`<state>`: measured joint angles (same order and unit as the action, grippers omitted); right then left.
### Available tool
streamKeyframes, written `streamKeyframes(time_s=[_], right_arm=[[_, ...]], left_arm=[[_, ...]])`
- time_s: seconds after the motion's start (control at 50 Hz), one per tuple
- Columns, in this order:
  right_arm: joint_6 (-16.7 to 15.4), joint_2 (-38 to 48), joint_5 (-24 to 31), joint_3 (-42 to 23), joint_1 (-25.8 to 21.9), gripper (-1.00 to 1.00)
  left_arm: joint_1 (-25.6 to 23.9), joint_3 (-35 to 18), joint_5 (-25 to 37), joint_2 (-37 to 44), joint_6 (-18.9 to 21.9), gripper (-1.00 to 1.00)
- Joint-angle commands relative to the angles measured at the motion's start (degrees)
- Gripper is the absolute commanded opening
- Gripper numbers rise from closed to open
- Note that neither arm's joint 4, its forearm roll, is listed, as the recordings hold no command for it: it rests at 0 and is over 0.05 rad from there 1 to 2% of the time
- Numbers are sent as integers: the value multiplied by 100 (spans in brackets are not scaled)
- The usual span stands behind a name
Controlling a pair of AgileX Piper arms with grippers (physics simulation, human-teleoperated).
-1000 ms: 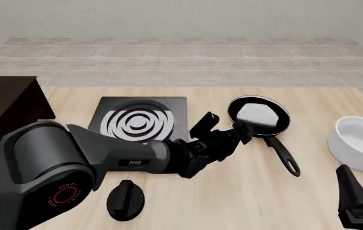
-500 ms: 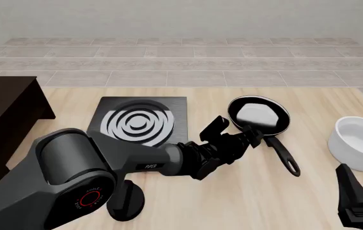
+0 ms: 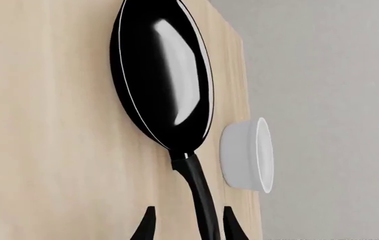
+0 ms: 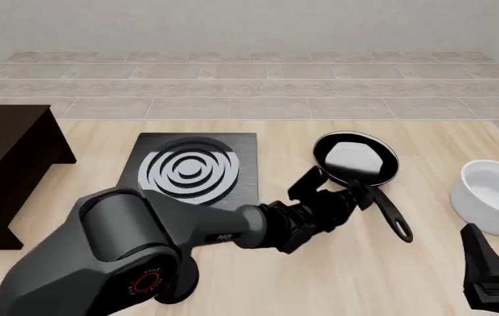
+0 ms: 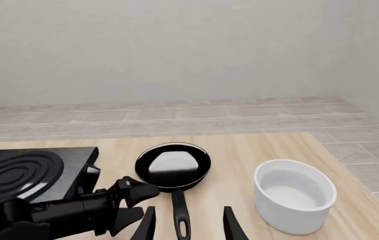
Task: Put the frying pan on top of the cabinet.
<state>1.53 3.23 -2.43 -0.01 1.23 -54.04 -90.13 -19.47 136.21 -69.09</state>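
Note:
The frying pan point(image 4: 356, 159) lies flat on the table right of the middle, its long handle point(image 4: 390, 214) pointing toward the near edge. My left gripper point(image 4: 344, 191) is open at the handle's base. In the left wrist view the handle point(image 3: 199, 192) runs between the two fingertips point(image 3: 145, 226) with a gap on each side, and the pan point(image 3: 163, 85) lies just beyond. The dark cabinet point(image 4: 4, 164) stands at the far left. My right gripper point(image 5: 188, 225) is open and empty near the front right corner, with the pan point(image 5: 173, 165) ahead of it.
A black stove plate point(image 4: 192, 170) with silver rings lies left of the pan. A white bowl point(image 4: 496, 197) stands at the right edge, close to the right gripper point(image 4: 486, 276). The left arm point(image 4: 188, 230) stretches across the table's middle.
The left gripper has moved right, from beside the pan's rim to astride the base of the handle. Pan, bowl and right arm have stayed put.

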Motion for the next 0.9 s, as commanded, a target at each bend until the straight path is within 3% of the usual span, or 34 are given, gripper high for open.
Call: streamKeyframes(time_s=[0.02,0.9], right_arm=[[10,25,-21,0,7,100],[-4,239,-224,0,26,100]], left_arm=[[-63,-220,23,183,-54,100],[-288,-809,71,637,-172,100]])
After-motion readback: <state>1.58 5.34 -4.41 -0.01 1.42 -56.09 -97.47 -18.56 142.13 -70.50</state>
